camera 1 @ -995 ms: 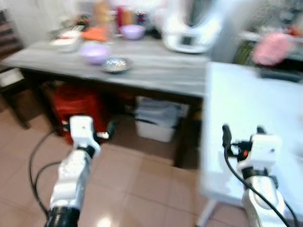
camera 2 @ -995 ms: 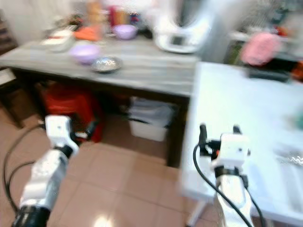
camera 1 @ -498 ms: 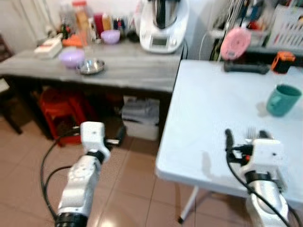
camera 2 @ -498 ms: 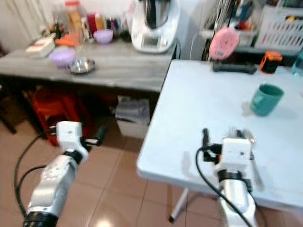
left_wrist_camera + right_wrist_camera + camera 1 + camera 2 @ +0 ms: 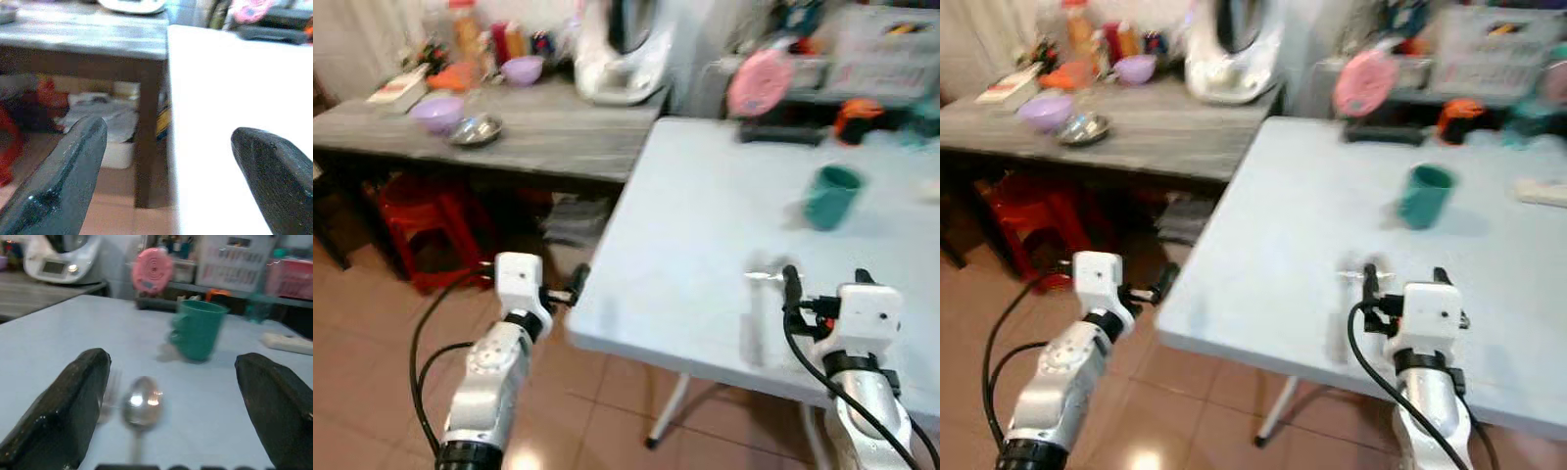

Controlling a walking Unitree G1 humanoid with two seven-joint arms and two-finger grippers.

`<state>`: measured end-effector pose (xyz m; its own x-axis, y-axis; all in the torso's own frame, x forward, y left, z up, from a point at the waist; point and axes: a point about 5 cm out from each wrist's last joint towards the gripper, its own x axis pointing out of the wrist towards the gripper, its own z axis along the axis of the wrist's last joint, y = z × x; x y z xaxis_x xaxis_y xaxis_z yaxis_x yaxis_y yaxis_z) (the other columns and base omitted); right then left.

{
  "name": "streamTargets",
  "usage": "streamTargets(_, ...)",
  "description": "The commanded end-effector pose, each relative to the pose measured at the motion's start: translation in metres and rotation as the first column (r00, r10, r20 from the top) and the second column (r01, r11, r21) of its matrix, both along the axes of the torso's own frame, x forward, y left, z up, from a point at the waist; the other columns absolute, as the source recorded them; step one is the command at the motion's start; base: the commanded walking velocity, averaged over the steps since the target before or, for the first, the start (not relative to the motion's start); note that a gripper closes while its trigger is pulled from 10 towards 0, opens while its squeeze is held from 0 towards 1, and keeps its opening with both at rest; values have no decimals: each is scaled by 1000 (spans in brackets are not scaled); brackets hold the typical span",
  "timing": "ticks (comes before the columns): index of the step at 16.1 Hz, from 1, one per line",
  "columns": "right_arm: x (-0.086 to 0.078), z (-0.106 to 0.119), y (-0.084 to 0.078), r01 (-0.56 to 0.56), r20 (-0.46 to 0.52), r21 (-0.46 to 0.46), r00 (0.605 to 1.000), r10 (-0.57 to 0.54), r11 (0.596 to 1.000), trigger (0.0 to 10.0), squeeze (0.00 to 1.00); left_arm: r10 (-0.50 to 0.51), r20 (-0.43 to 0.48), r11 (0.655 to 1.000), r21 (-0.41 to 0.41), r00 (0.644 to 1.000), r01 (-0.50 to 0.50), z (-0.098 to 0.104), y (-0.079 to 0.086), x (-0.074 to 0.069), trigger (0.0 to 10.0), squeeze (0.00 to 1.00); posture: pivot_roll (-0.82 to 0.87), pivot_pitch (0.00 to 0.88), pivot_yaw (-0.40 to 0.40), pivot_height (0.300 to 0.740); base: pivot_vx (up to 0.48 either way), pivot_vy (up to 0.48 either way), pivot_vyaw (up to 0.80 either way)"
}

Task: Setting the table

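The robot stands at the near edge of the white table (image 5: 1263, 235), and it looks like the step in hand is getting ready to pick up the cutlery. A spoon (image 5: 141, 404) and a fork (image 5: 108, 394) lie side by side on the white table, close to that near edge, and the fork is on the robot's left of the spoon. A green mug (image 5: 1426, 196) stands farther back on the white table, beyond the spoon. The right gripper (image 5: 176, 416) hangs well above the white table with its two black fingers spread wide, and the spoon lies below and ahead of them, not touched. The left gripper (image 5: 166, 166) is off the left side of the white table, over the floor, also spread wide and holding nothing. Next, I think the right gripper needs to go down and close gently on the spoon. The spoon is thin and flat, so it may slip.
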<state>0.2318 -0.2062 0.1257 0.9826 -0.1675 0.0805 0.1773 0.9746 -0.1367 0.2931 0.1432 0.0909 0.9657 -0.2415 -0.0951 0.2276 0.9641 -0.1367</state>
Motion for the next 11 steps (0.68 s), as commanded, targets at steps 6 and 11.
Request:
streamTargets(6,10,3,13,-54,9,71,999,53,996,10000,0,16,-46,997,78,999,-12,-14,17,-3,10000,0,-41,0,35,740,0,0,0)
streamTargets(11,24,-6,24,-76,-71,129,994,86,989,10000,0,-259,-63,960,88,964,264,-22,3,-15,10000,0,-41,0,36,740,0,0,0)
